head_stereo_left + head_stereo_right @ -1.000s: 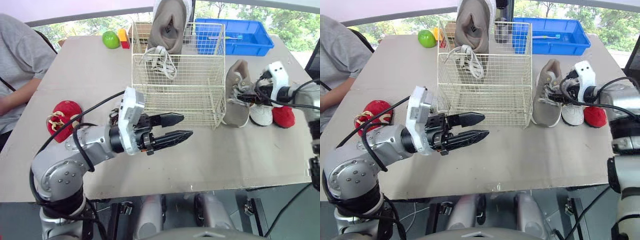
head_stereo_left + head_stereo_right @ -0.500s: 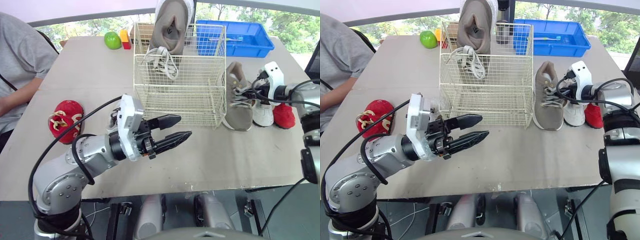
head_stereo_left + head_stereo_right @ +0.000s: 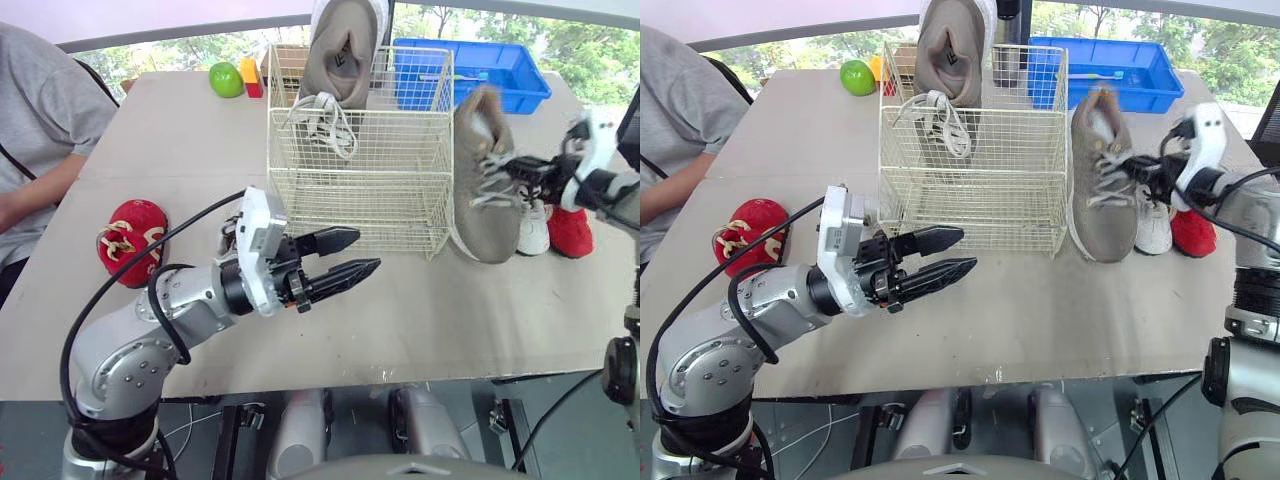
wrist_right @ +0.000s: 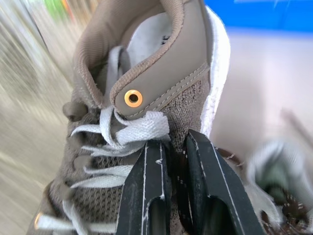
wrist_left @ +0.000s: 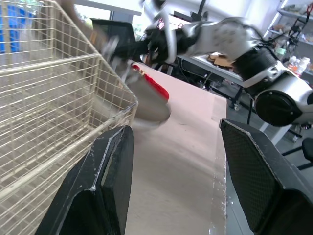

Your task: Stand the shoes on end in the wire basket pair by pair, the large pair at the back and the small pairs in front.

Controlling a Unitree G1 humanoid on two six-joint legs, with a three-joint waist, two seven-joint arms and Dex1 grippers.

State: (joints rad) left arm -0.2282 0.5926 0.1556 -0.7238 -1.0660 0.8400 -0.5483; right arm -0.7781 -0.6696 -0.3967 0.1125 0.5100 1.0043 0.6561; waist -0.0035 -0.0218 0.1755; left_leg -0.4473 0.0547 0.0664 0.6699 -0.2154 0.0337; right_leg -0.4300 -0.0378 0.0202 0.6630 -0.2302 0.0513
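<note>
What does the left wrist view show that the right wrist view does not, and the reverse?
Left wrist view: the cream wire basket, seen clearly, and the open left gripper. Right wrist view: the brass eyelet and pale inner lining of the grey-brown lace-up shoe. Both share that shoe, the right gripper shut on it, and the beige table. The right wrist view's background is too blurred to read further.

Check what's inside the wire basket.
One grey-brown shoe stands on end at the back of the wire basket, laces hanging down. Its lower end is obscured by mesh.
</note>
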